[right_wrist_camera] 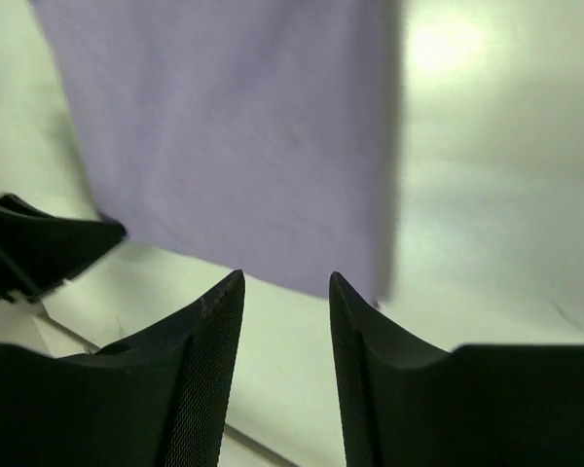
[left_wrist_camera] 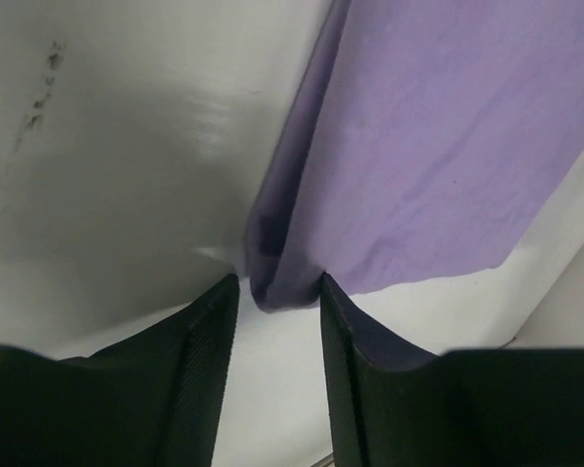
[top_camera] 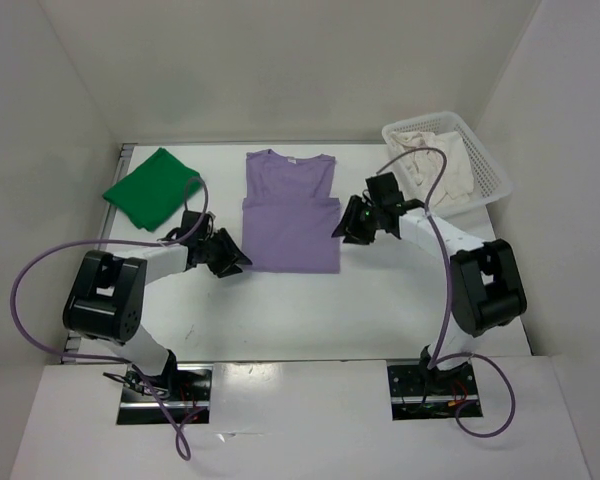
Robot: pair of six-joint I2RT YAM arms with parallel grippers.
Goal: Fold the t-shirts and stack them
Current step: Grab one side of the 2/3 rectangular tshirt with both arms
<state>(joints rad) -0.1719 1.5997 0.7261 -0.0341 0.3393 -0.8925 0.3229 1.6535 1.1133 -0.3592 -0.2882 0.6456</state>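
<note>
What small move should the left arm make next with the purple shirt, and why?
Probably close the left gripper: its open jaws straddle the near corner of the lavender-purple cloth t-shirt, so a grip there could start the next fold.

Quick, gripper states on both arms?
Left gripper: open, with a corner of the lavender t-shirt between the jaws, not clamped.
Right gripper: open, holding nothing.

The purple shirt (left_wrist_camera: 438, 146) ran off the top and right edges of your left wrist view; your right wrist view was blurred. The basket (top_camera: 498, 168) hid much of the cream shirt (top_camera: 460, 170).
</note>
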